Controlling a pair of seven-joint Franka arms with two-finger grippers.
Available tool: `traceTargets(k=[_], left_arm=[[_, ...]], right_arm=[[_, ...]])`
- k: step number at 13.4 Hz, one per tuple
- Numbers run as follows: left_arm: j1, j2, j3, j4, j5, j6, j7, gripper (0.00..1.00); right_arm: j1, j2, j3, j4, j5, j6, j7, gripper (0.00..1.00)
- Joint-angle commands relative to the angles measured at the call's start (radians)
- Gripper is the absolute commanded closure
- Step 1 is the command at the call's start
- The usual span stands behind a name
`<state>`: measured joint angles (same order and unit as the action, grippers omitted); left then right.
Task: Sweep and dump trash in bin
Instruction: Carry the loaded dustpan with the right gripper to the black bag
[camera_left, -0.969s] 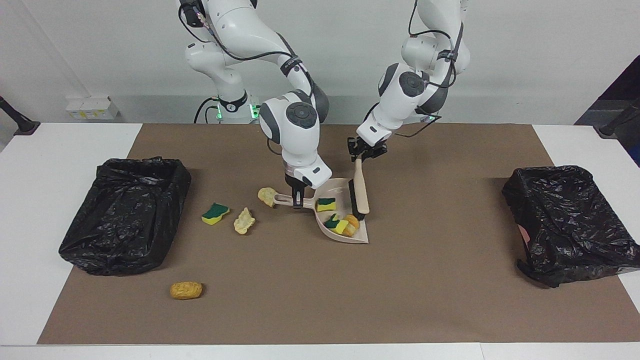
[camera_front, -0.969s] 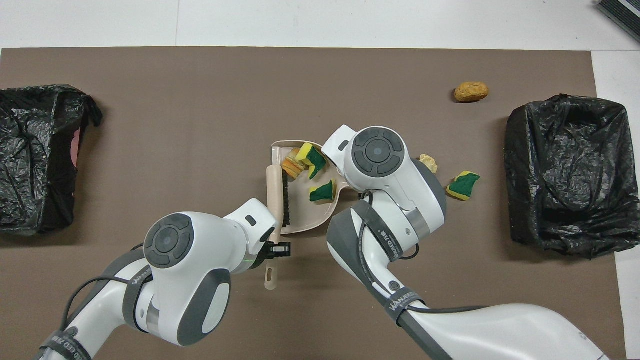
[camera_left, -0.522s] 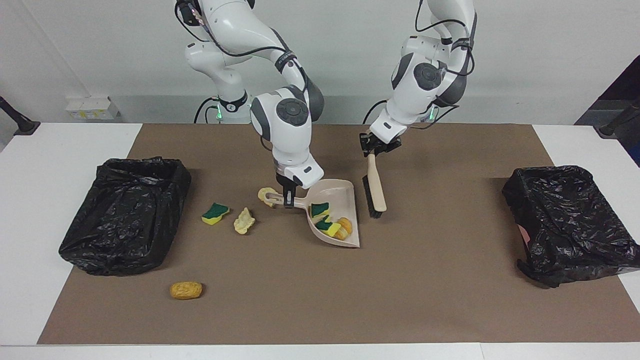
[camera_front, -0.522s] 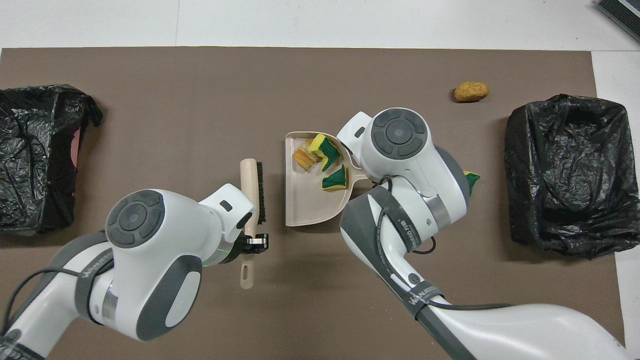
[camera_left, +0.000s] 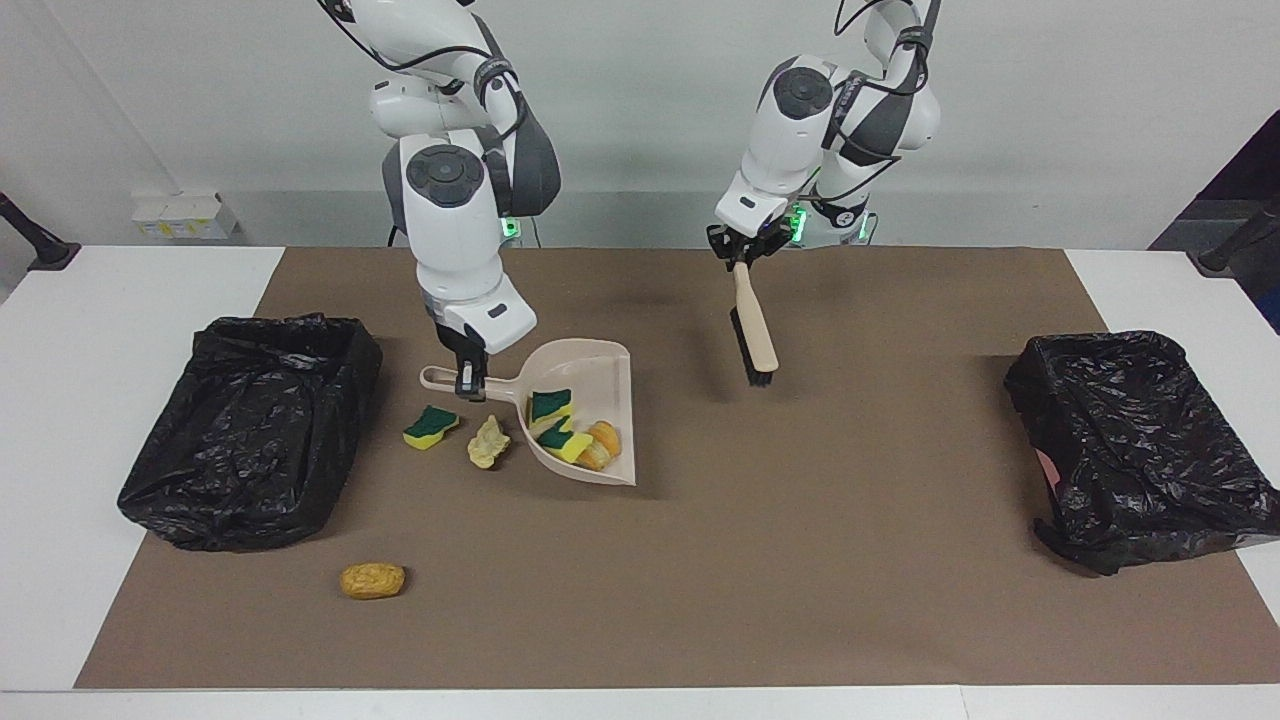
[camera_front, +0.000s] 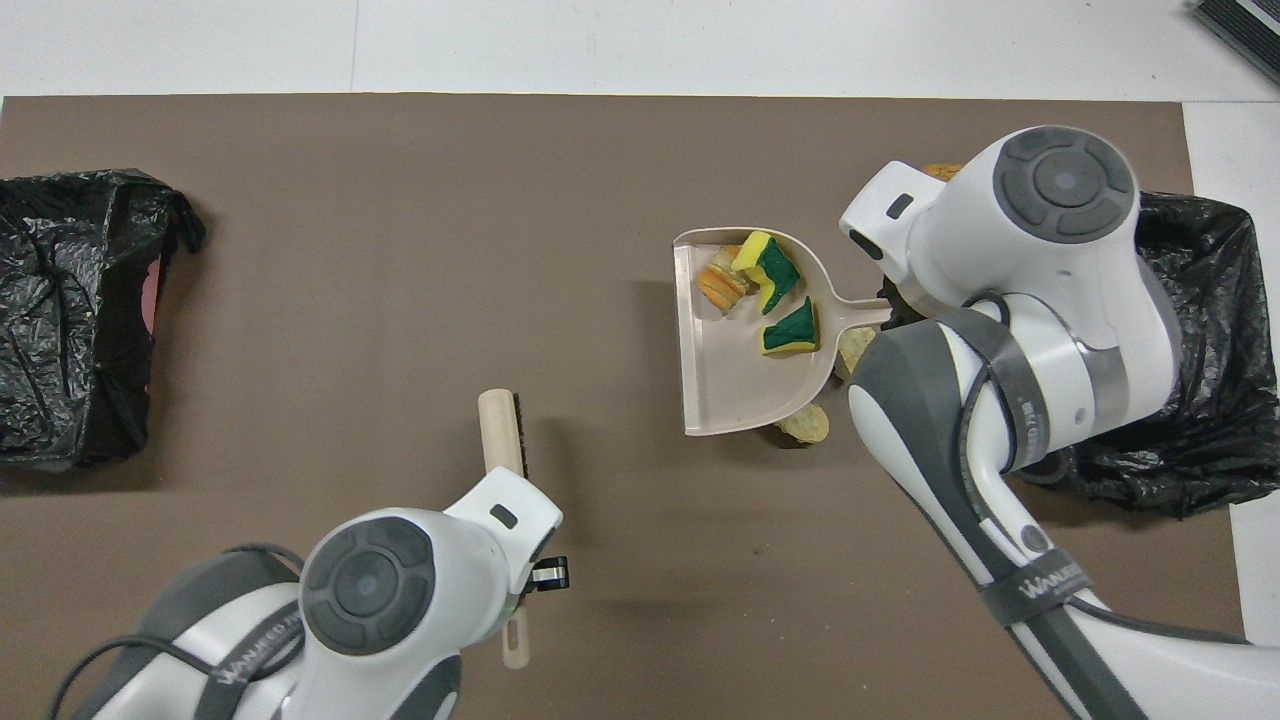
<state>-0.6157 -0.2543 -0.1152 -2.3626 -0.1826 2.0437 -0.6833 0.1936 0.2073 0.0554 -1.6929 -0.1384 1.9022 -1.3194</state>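
My right gripper (camera_left: 467, 378) is shut on the handle of a beige dustpan (camera_left: 590, 375), held raised over the mat. The dustpan (camera_front: 735, 385) carries green-and-yellow sponge pieces (camera_left: 550, 405) and an orange foam lump (camera_left: 602, 445). Loose trash lies on the mat: a sponge piece (camera_left: 430, 427), a pale foam lump (camera_left: 488, 442) and an orange-brown lump (camera_left: 372, 580). Another pale lump (camera_front: 805, 425) shows at the dustpan's edge in the overhead view. My left gripper (camera_left: 740, 255) is shut on the handle of a brush (camera_left: 752, 335), which hangs above the mat (camera_front: 498, 430).
A black-bagged bin (camera_left: 250, 430) stands at the right arm's end of the brown mat, beside the loose trash. It is partly covered by my right arm in the overhead view (camera_front: 1215, 300). A second black-bagged bin (camera_left: 1140, 450) stands at the left arm's end.
My right gripper lifted the loaded dustpan and carried it toward the bin at the right arm's end. My left gripper raised the brush out of the dustpan and drew it back toward the robots.
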Motion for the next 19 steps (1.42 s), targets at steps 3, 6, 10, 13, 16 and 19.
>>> traceTargets(k=[3, 6, 10, 13, 16, 19], left_arm=[[-0.122, -0.022, 0.011, -0.147, 0.015, 0.151, -0.077, 1.0], [-0.157, -0.016, 0.011, -0.201, 0.015, 0.213, -0.079, 1.0], [-0.165, 0.015, 0.011, -0.222, 0.015, 0.278, -0.078, 1.0], [-0.159, 0.015, 0.011, -0.225, 0.015, 0.279, -0.079, 0.91], [-0.157, 0.015, 0.012, -0.231, 0.015, 0.279, -0.079, 0.2], [-0.151, 0.015, 0.014, -0.23, 0.015, 0.268, -0.076, 0.0]], right_arm=[[-0.104, -0.037, 0.006, -0.007, 0.02, -0.028, -0.156, 1.0], [-0.172, -0.04, 0.004, 0.015, 0.02, -0.035, -0.246, 1.0], [-0.311, -0.028, 0.003, 0.061, 0.019, -0.035, -0.356, 1.0], [-0.408, -0.025, 0.0, 0.078, -0.009, -0.029, -0.414, 1.0], [-0.511, -0.016, -0.008, 0.107, -0.115, -0.008, -0.518, 1.0], [-0.574, -0.002, -0.019, 0.142, -0.168, 0.01, -0.529, 1.0]])
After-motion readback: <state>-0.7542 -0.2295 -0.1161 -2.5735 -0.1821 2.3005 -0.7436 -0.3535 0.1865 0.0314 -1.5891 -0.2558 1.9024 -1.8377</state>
